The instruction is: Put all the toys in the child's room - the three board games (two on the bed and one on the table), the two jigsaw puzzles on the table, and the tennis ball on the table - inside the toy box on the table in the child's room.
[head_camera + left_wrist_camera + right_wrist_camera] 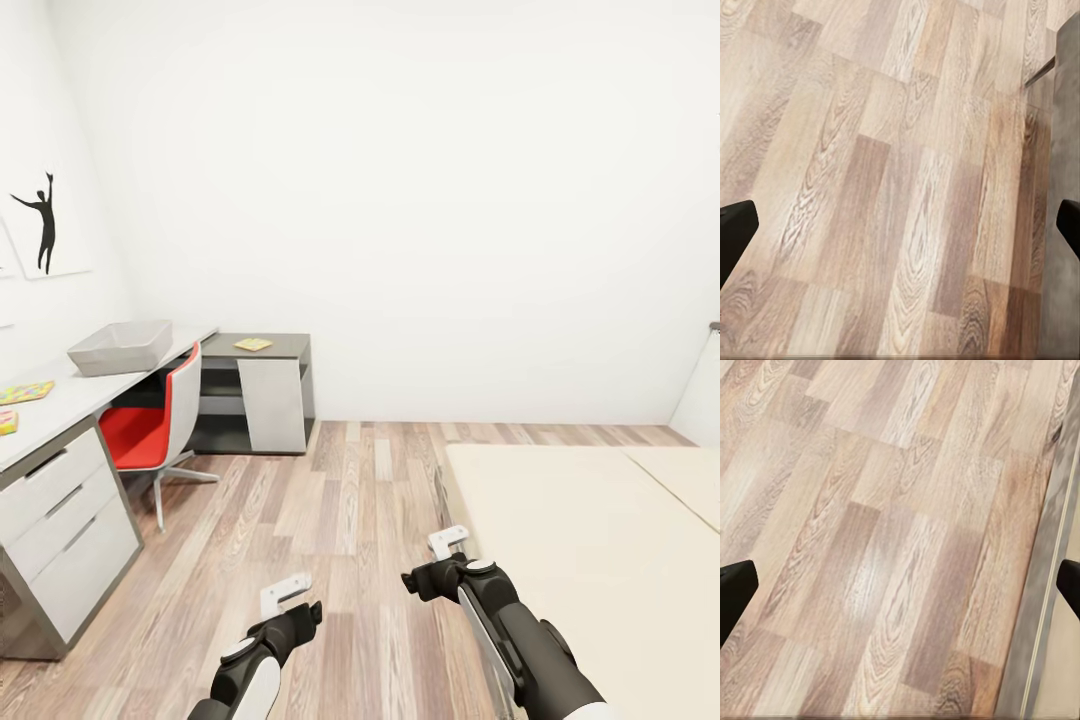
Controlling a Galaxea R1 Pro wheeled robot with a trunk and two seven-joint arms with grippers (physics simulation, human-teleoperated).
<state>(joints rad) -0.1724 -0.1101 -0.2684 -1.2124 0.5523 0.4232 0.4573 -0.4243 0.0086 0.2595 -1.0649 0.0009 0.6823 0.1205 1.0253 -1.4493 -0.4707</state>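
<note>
Both pincers hung released over the wood-plank floor [340,520], holding nothing: the left gripper [285,595] at about seven o'clock in the head view, the right gripper [447,543] near five o'clock beside the bed [590,540], its fingers [735,589] spread wide apart above the planks, as were the left one's fingers [735,229]. At nine o'clock stood the table [70,400], bearing the toy box [120,347]. One jigsaw puzzle [25,391] lay near the table's left end, another colourful flat piece [253,344] on the dark section at ten o'clock. A red chair [155,425] sat tucked under the table.
</note>
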